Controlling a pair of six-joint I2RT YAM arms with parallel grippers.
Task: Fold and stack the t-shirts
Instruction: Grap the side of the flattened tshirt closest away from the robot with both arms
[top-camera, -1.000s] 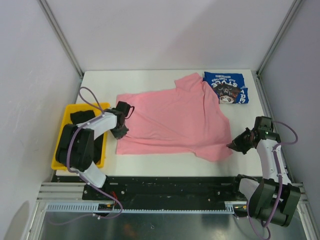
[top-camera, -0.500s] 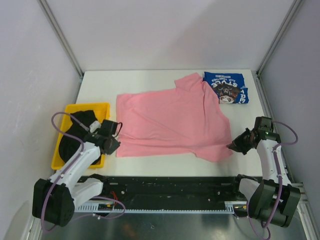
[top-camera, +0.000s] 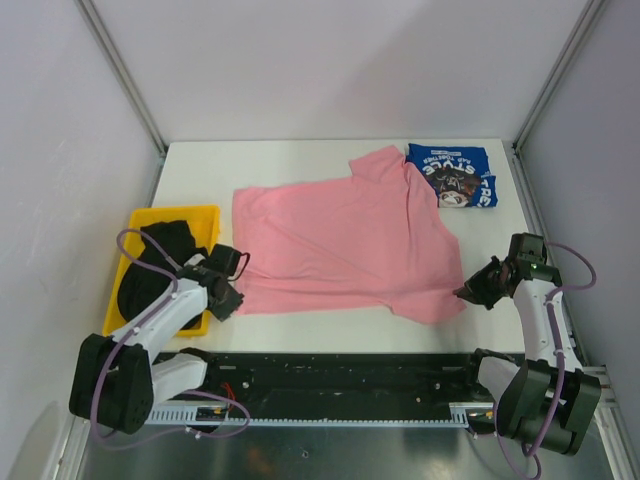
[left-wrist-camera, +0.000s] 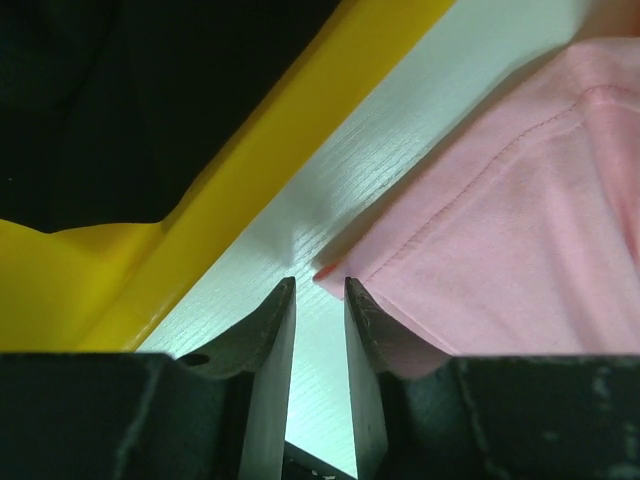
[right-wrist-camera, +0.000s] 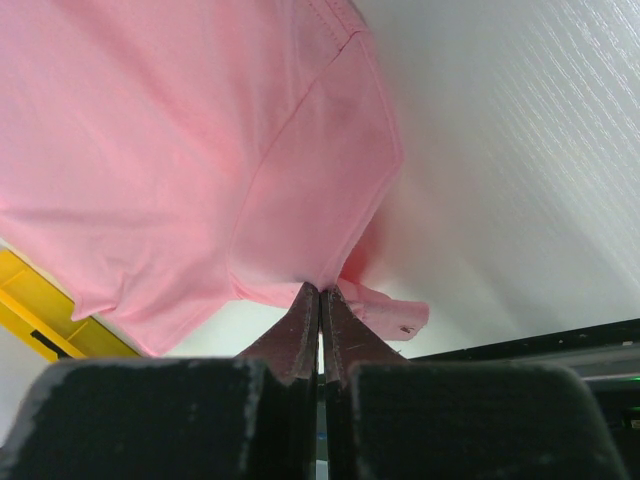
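Nearest, at lower left of the overhead view, the left gripper (top-camera: 228, 295) with fingers (left-wrist-camera: 270, 320) a little apart over bare table (left-wrist-camera: 300, 220), nothing between them, the near-left corner of the pink t-shirt (top-camera: 340, 240) just ahead of the gap. At lower right, the right gripper (top-camera: 474, 292) pressed together and clamped on the same shirt's near-right hem. Farther up, the pink shirt spread flat mid-frame, black t-shirts (top-camera: 160, 245) in the yellow bin (top-camera: 205, 212) at left, a folded blue t-shirt (top-camera: 455, 176) at upper right, just beside the pink sleeve.
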